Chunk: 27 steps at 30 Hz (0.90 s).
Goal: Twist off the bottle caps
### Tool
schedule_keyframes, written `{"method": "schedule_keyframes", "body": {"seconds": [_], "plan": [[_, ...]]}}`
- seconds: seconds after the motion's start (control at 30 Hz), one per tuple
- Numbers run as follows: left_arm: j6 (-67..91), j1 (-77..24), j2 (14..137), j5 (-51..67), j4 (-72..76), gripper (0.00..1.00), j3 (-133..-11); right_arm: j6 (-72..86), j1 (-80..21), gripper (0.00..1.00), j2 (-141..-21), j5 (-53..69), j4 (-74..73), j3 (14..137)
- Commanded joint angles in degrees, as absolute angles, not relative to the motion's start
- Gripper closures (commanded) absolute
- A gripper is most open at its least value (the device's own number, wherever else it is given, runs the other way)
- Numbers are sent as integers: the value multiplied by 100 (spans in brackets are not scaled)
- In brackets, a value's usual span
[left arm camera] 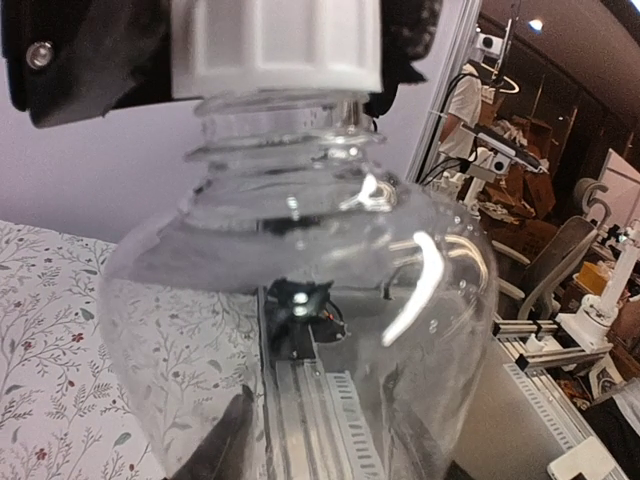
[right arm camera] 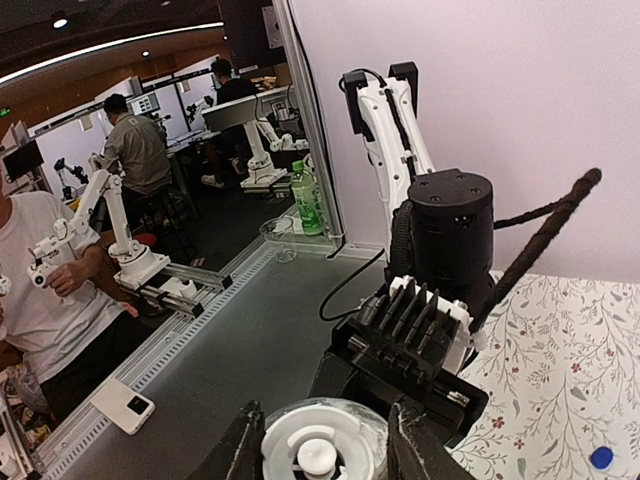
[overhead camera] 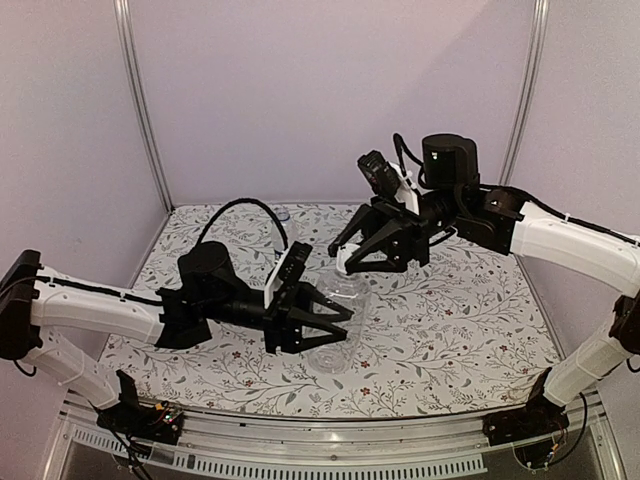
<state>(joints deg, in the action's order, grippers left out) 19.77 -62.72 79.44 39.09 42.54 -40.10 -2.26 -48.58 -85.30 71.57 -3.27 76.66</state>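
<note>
The shorter unlabelled clear bottle (overhead camera: 340, 300) is held off the table between both arms. My left gripper (overhead camera: 335, 318) is shut on its round body; in the left wrist view the bottle (left arm camera: 300, 300) fills the frame, with my gripper (left arm camera: 330, 440) around it and a dark finger (left arm camera: 225, 445) low on its left side. My right gripper (overhead camera: 346, 262) is opening around the pale cap (overhead camera: 345, 266). The cap (left arm camera: 275, 45) sits on the neck, threads bare below it. The right wrist view shows the cap (right arm camera: 320, 445) between my gripper's (right arm camera: 325, 440) jaws. A blue cap (right arm camera: 600, 457) lies on the table. The Pepsi bottle is out of view.
The floral tablecloth (overhead camera: 450, 330) covers the table inside pale walls with metal posts (overhead camera: 140, 100). A small clear object (overhead camera: 283, 214) stands at the back behind the left arm's cable. The left arm's body (right arm camera: 440, 250) is close in front of the right wrist camera.
</note>
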Motion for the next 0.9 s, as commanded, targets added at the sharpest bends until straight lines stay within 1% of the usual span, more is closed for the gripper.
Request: {"method": "schedule_keyframes", "body": {"seconds": [0.0, 0.07, 0.13, 0.2, 0.27, 0.43, 0.73, 0.87], "plan": [[1794, -6247, 7675, 3489, 4410, 66, -3944, -76, -4788, 51, -8429, 6067, -485, 7726], [1723, -6241, 7597, 3070, 4213, 66, -3944, 78, -4785, 37, -8333, 5634, -528, 7726], [1660, -6247, 7541, 2562, 3975, 65, -3958, 287, -4789, 25, -8241, 5211, -562, 7741], [1625, -6244, 7511, 2016, 3753, 65, -3985, 479, -4784, 18, -8153, 4824, -575, 7758], [1598, -6249, 7506, 1520, 3580, 64, -4011, 644, -4785, 15, -8078, 4361, -571, 7773], [1529, -6347, 7577, 552, 3271, 64, -4078, 1036, -4785, 10, -7891, 3242, -569, 7791], [1494, -6632, 7788, -994, 2795, 63, -4398, 1595, -4949, 10, -8002, 1653, -811, 7916], [1527, -6671, 7863, -1322, 2663, 62, -4515, 1637, -5115, 11, -8147, 1370, -891, 7979]]}}
